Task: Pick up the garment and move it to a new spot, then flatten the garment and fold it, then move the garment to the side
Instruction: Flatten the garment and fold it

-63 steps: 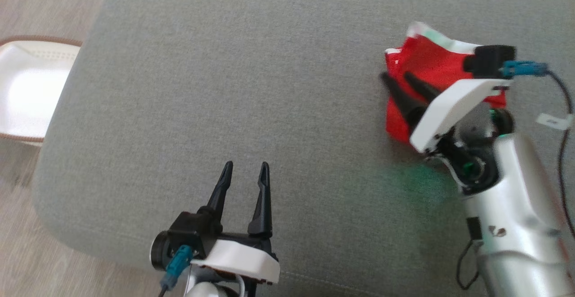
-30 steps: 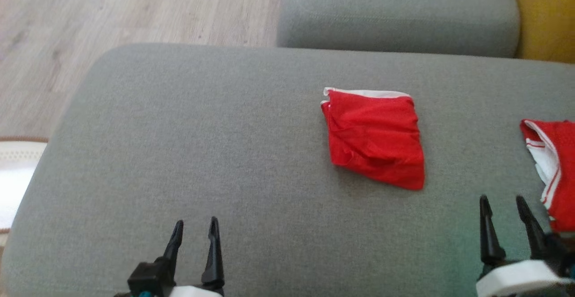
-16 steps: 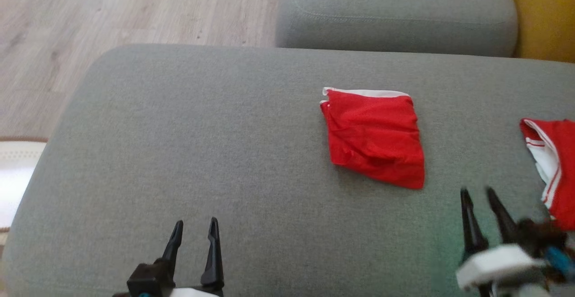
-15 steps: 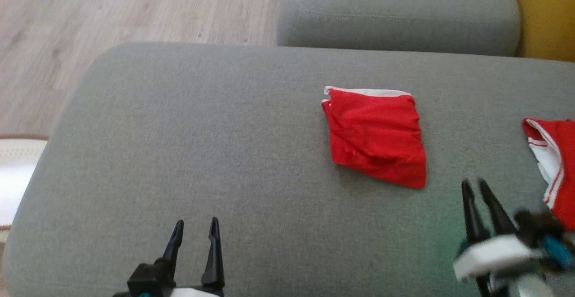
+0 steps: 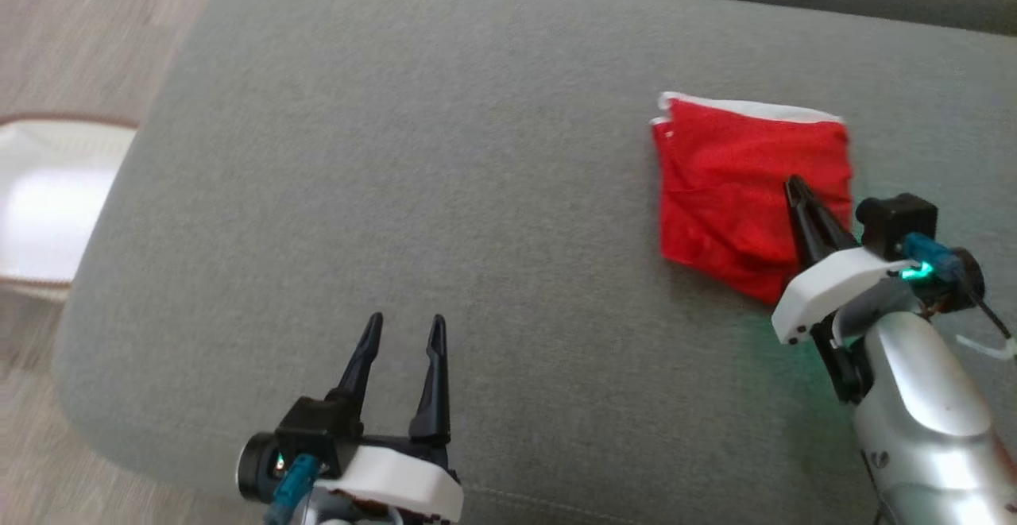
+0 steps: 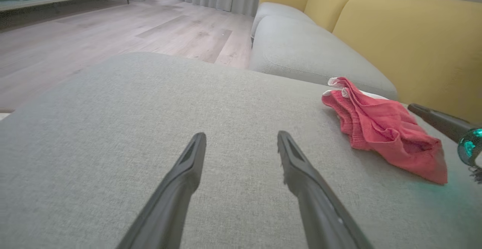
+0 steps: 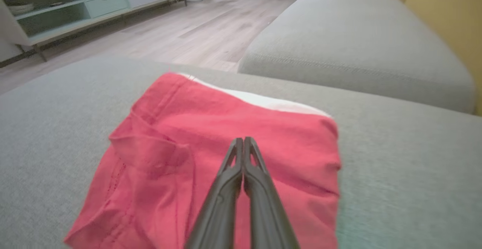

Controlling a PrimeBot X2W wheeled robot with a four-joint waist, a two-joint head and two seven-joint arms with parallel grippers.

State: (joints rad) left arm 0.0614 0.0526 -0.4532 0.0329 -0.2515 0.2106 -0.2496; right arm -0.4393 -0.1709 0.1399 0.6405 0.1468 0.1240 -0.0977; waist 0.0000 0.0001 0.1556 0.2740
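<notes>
The garment is a red folded piece with a white band along its far edge, lying flat on the grey sofa cushion at the right. My right gripper is shut, its fingers pressed together with their tips over the garment's near right part; in the right wrist view the right gripper points across the middle of the garment with no cloth between the fingers. My left gripper stands open over bare cushion near the front edge. In the left wrist view the left gripper is apart from the garment.
A white tub stands on the wooden floor left of the cushion. A second grey cushion lies beyond the garment, with a yellow backrest to the right. A low cabinet stands across the floor.
The head camera has tipped and shifted, so the whole picture moved. My right gripper shut its fingers and came forward over the garment. The left gripper stays open.
</notes>
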